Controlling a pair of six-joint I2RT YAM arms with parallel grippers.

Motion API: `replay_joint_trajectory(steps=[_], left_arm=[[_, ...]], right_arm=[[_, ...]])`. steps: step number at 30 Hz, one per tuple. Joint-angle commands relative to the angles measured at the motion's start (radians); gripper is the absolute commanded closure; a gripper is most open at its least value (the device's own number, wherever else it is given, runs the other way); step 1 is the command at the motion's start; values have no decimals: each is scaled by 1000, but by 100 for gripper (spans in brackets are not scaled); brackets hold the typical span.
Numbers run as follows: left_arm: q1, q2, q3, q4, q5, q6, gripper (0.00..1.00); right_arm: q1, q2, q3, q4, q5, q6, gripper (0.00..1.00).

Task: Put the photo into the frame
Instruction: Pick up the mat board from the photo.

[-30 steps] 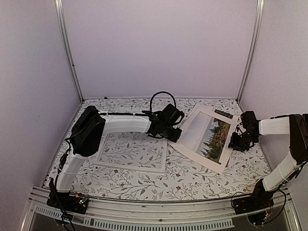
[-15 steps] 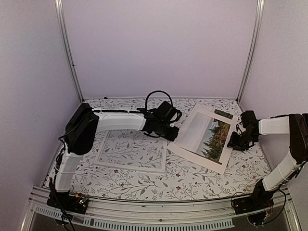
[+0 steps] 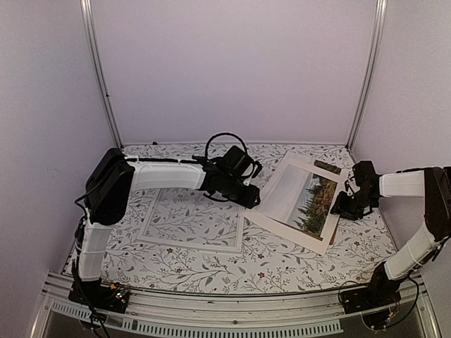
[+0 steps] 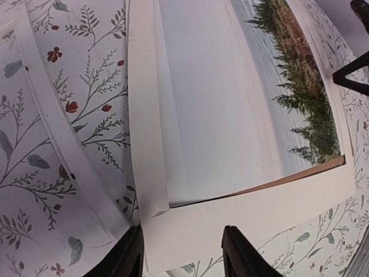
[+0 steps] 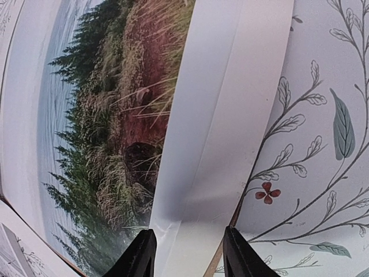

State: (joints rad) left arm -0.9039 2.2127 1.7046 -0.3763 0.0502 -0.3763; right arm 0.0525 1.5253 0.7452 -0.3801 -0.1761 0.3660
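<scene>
1. The photo (image 3: 296, 197) lies picture side up on the right half of the tabletop (image 3: 282, 264), skewed. Its left corner is just beside the frame (image 3: 194, 220); I cannot tell whether they touch.
2. The frame lies flat to the left with nothing in it, and the flowered tabletop shows through its pane. The photo is not yet inside.
3. My left pincer (image 4: 181, 236) is low at the photo's left edge. Its jaws are spread, with the white border lying between them, and I see no pinch on the sheet.
4. My right pincer (image 5: 187, 236) is at the opposite edge, also spread, with the border running between its fingers and nothing clamped.
5. I judge that I have one pincer on each side because the sheet is large and limp. Held by one edge it would sag or swing, while two opposite holds should keep it level for the move to the frame.
6. The photo has a wide white border around dark trees, reddish grass, water and pale sky.
7. A thin brown edge (image 4: 277, 183) shows at the picture's lower margin in the left wrist view. I cannot tell what it belongs to.
8. Near my right pincer the border looks bowed, with a soft crease, so it would bend easily under a careless squeeze.
</scene>
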Motion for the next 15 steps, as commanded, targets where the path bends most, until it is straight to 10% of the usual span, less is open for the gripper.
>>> replay_joint_trajectory(steps=[1, 15], left_arm=[[32, 22, 48, 10, 65, 10, 47], [54, 217, 270, -91, 64, 69, 37]], right_arm=[[9, -31, 9, 2, 14, 9, 56], [8, -30, -2, 1, -10, 12, 56]])
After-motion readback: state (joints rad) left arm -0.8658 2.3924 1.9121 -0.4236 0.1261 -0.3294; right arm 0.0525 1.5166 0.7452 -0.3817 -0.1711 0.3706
